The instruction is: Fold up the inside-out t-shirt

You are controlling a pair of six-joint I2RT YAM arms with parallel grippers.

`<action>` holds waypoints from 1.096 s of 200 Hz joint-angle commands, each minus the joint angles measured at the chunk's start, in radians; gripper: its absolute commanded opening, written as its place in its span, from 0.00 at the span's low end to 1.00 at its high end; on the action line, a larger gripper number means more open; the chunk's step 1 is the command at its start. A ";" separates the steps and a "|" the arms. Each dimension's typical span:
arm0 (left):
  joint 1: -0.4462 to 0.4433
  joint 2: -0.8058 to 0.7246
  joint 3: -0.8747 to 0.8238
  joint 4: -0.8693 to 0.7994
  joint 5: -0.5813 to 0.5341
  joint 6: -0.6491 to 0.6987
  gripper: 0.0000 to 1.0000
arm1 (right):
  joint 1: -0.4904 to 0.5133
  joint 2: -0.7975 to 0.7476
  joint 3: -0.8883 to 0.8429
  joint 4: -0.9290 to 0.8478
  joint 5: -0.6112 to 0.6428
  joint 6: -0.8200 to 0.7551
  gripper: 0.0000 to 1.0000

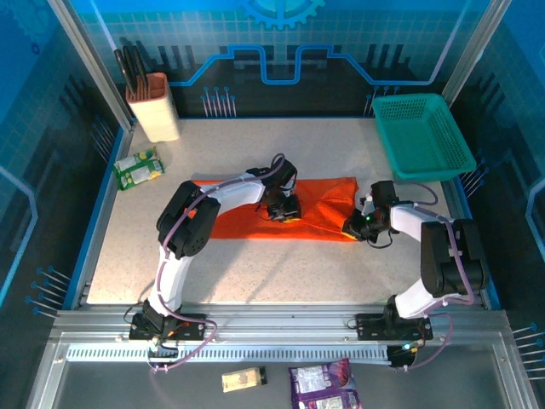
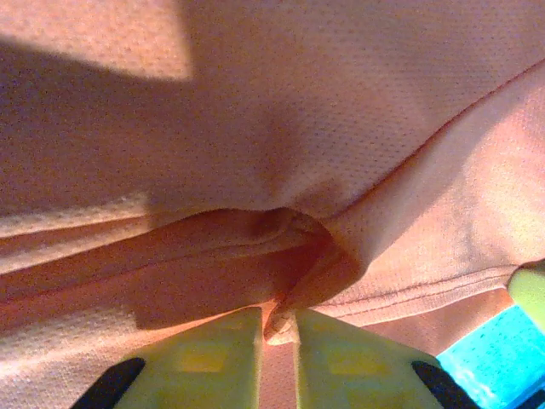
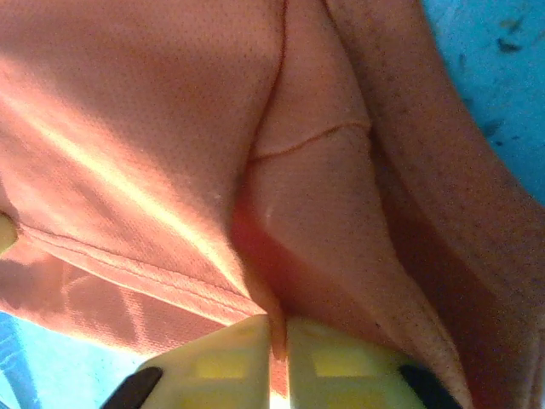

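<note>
My pale yellow-green fingers [image 2: 213, 358] pinch soft folds of the fine-meshed orange t-shirt [image 2: 298, 128] — left gripper [image 2: 278, 332] and right gripper [image 3: 279, 331] both clamped on it.

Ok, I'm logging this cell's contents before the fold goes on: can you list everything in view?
t-shirt: one, orange-red, table centre
basket: one, teal, far right corner
utensil holder: one, beige, far left corner
green packets: apparently two, table's left side
purple packet: one, near ledge
yellowish packet: one, near ledge
table: one, speckled white
left gripper: one, yellow-green fingers, pinching the t-shirt's middle
right gripper: one, same colour, pinching its right end
</note>
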 commanded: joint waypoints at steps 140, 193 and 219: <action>0.472 -0.248 -0.213 -0.152 -0.155 0.248 0.16 | 0.167 0.237 0.491 -0.129 -0.117 -0.008 0.31; 0.634 -0.192 -0.292 -0.115 -0.113 0.258 0.15 | 0.091 0.364 0.448 -0.104 -0.049 0.032 0.32; 0.683 -0.186 -0.332 -0.099 -0.092 0.244 0.15 | 0.024 0.365 0.376 -0.028 -0.072 0.099 0.30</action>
